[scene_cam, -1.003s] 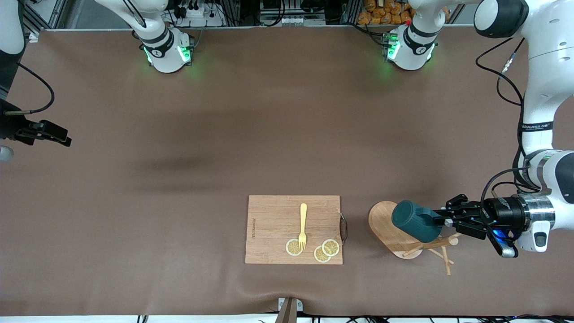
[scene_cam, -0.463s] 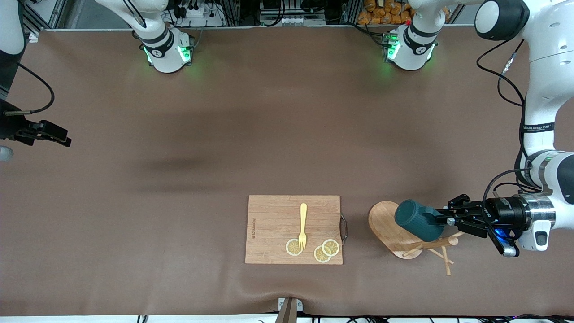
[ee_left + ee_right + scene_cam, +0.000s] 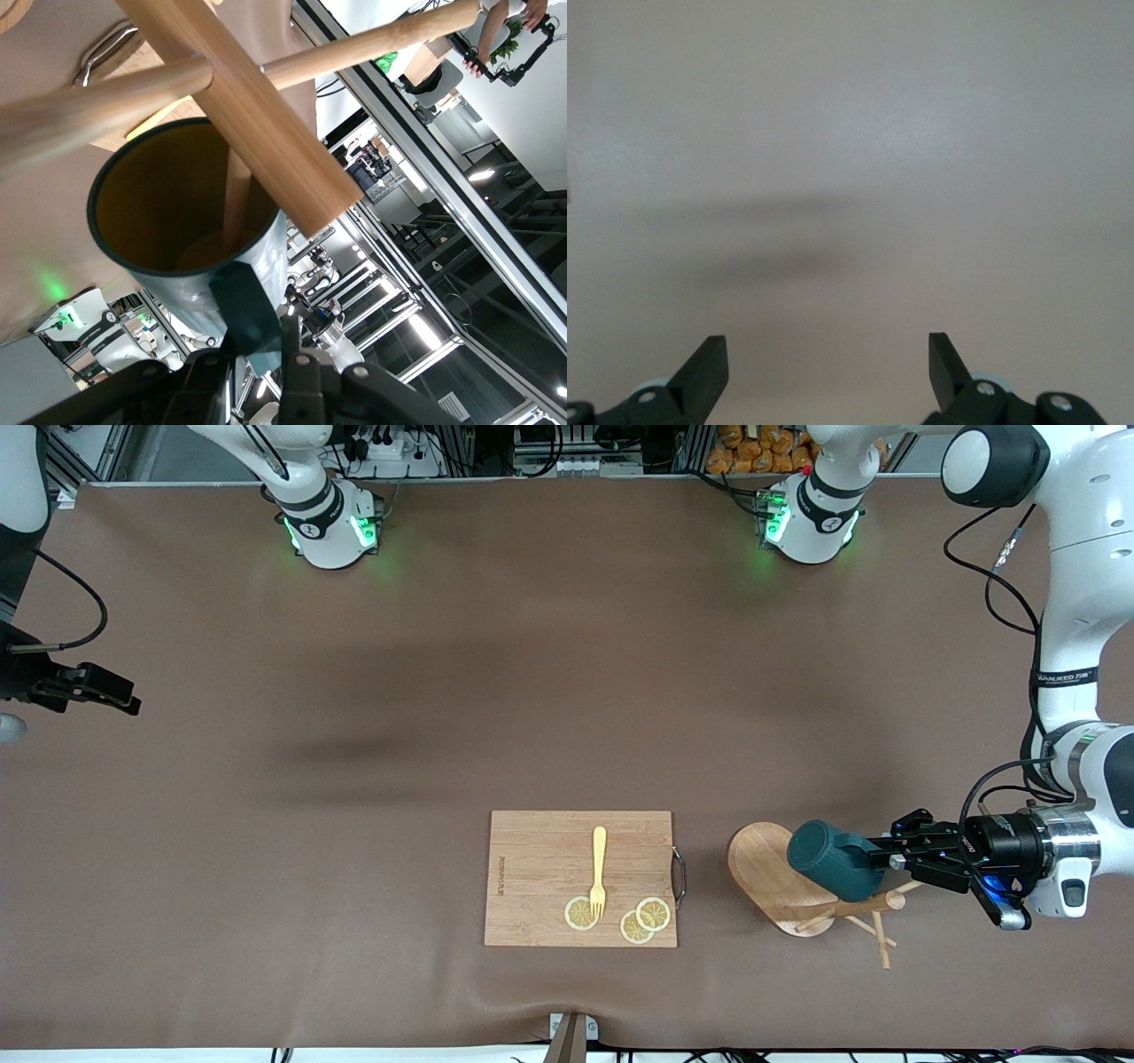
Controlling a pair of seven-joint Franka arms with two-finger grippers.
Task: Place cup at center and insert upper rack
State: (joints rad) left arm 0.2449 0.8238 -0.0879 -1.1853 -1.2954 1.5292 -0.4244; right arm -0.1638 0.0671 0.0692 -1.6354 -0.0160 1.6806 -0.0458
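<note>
Front view shows the left gripper (image 3: 886, 859) reaching in from the left arm's end of the table, its jaws pinched on the thin loop handle of the small dark teal-green ribbed cup (image 3: 837, 861). That cup lies sideways in the air, its body sticking out past the fingertips, over the light wooden mug tree (image 3: 769, 875) with the oval flat base. This upper rack stands upright on the brown table (image 3: 354, 735), with its round post and thin pegs rising close to the cup.

Seen from the left wrist view, the cup's (image 3: 190, 239) mustard-yellow inside faces the camera, the handle is clamped between the dark fingers (image 3: 213, 376), and the rack's post (image 3: 239, 97) and crossing pegs pass just in front of the rim.

Toward the middle of the table lies a rectangular wooden cutting board (image 3: 540, 850) carrying a yellow fork (image 3: 599, 868) and three lemon slices (image 3: 645, 919).

At the right arm's end the right gripper (image 3: 826, 367) waits over bare table, jaws spread wide with nothing between them.
</note>
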